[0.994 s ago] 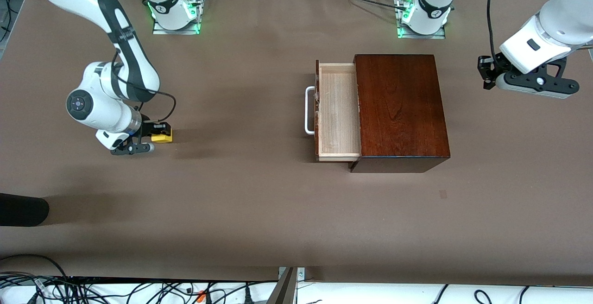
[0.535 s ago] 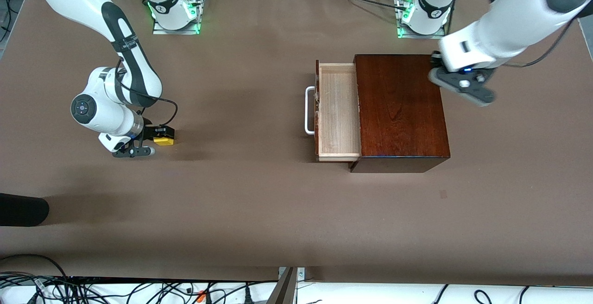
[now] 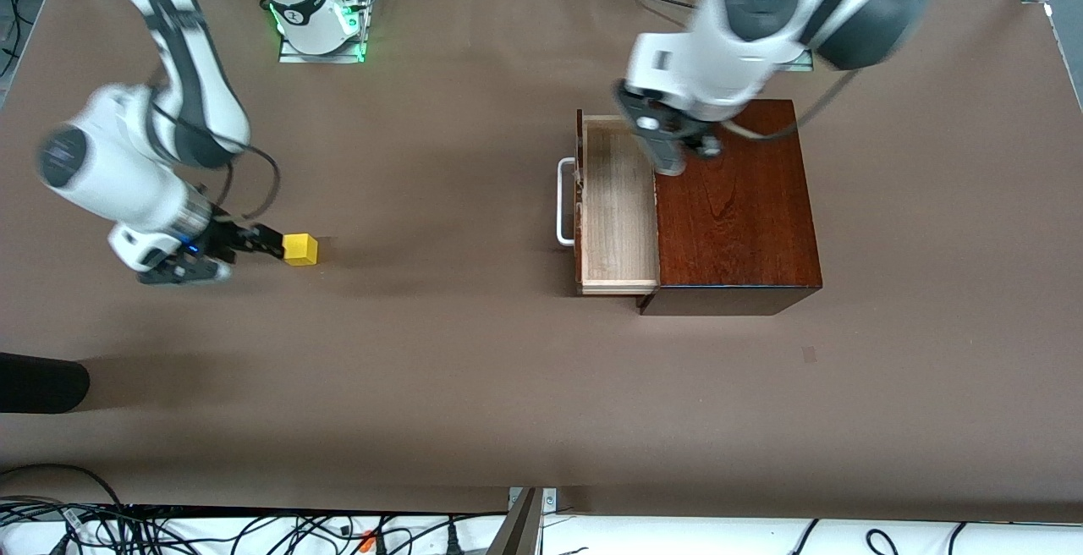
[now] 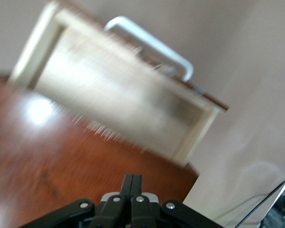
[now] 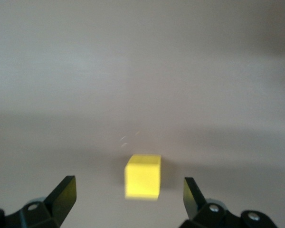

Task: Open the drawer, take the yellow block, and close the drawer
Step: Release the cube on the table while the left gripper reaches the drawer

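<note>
Beside the yellow block (image 3: 300,249) on the tabletop (image 3: 440,352), my right tool (image 3: 254,242) is released, jaws spread. My left tool (image 4: 132,183), clenched empty, hangs over the mahogany box (image 3: 732,208) by its open drawer (image 3: 616,204).

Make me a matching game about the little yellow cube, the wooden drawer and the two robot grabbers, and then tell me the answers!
Things:
1. small bright yellow cube
2. pale-wood drawer with a white bar handle
3. left gripper
4. right gripper

States:
A. fingers shut, over the glossy mahogany box
B. pulled out, nothing in it
C. on the brown table, free
D. fingers open, beside the cube

Pairs: 1-C, 2-B, 3-A, 4-D
</note>
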Controlling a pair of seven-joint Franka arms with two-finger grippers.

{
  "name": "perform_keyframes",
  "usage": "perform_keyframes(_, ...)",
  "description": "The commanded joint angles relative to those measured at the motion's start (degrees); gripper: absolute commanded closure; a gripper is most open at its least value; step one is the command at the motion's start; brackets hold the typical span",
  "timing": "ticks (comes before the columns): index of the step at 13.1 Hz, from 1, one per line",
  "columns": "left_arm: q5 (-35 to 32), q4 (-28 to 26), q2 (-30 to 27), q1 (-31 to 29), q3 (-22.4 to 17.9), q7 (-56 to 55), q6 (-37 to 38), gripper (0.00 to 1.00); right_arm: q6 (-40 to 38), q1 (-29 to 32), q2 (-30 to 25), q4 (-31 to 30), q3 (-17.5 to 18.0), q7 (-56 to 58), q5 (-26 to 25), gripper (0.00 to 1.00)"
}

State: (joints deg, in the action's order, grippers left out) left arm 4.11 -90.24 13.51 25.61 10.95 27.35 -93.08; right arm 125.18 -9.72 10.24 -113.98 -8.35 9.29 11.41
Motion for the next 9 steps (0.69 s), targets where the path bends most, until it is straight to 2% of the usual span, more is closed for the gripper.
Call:
perform_keyframes(1, 1.7, 4.6, 8.0, 1.3, 2.2, 10.5, -6.9, 1.00, -16.3, 0.5, -4.3, 10.5, -0.5, 0.5, -0.2, 0.00)
perform_keyframes(3, 1.7, 4.6, 11.7, 1.3, 3.5, 18.6, -14.3, 1.00, -27.1, 0.7, -5.0, 20.1, -1.4, 0.5, -1.0, 0.00)
perform_keyframes(5, 1.6, 4.6, 14.4, 1.3, 4.9, 24.2, -20.2, 1.00, -33.5, 0.7, -5.4, 26.1, -1.5, 0.9, -3.8, 0.00)
perform_keyframes(9, -0.8, 4.3, 17.9, 3.0, 7.5, 28.5, -28.6, 1.00, -34.9, 0.7, -5.1, 27.4, -1.3, 0.4, -6.8, 0.00)
